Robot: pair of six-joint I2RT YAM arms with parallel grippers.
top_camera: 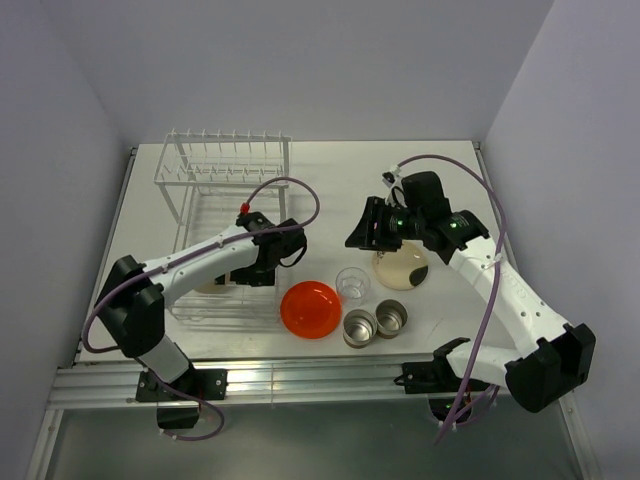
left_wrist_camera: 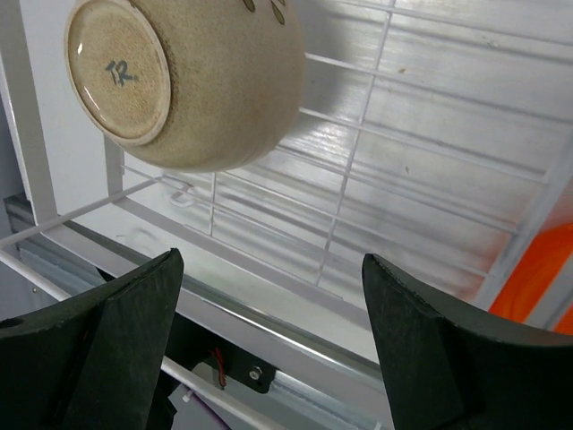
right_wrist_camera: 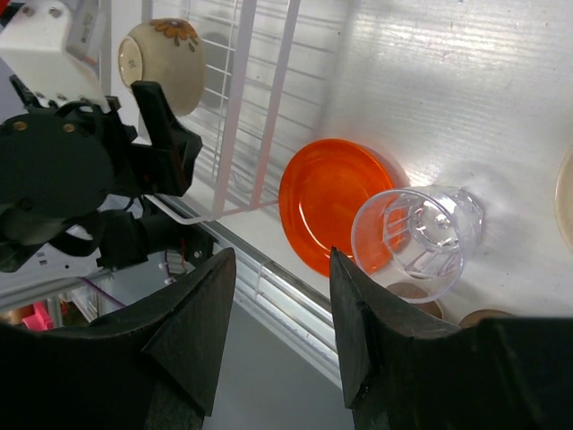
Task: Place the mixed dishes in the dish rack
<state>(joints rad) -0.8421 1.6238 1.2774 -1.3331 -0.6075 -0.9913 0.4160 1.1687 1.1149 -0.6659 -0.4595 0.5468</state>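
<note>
On the bowl's unglazed foot ring, seen from the left wrist camera, was the only writing I could find: a dark handwritten mark that looked like "TR", though I could not read it for certain. That white-beige bowl [left_wrist_camera: 188,81] lay tipped on its side inside the basket base of the dish rack [top_camera: 225,200], its foot turned toward the left arm. A brown flower motif showed on its wall in the right wrist view. From these angles I could not tell whether anything was inside it.

The left end effector [left_wrist_camera: 269,345] hung just short of the bowl over the rack's wire floor, with its fingers [left_wrist_camera: 116,340] spread wide and nothing between them.

Out on the bench [top_camera: 440,170], just beside the rack's near corner, sat the orange-red plate [top_camera: 310,308], with nothing on it. The clear glass [top_camera: 352,284] stood just beside it, empty. Two small steel cups [top_camera: 360,327], [top_camera: 391,318] stood side by side close in front of the glass, both empty. The cream plate [top_camera: 402,268] lay next to the glass, partly hidden under the right arm.

The right end effector [right_wrist_camera: 277,336] hovered above the bench near the glass and the orange-red plate, its fingers parted and holding nothing
</note>
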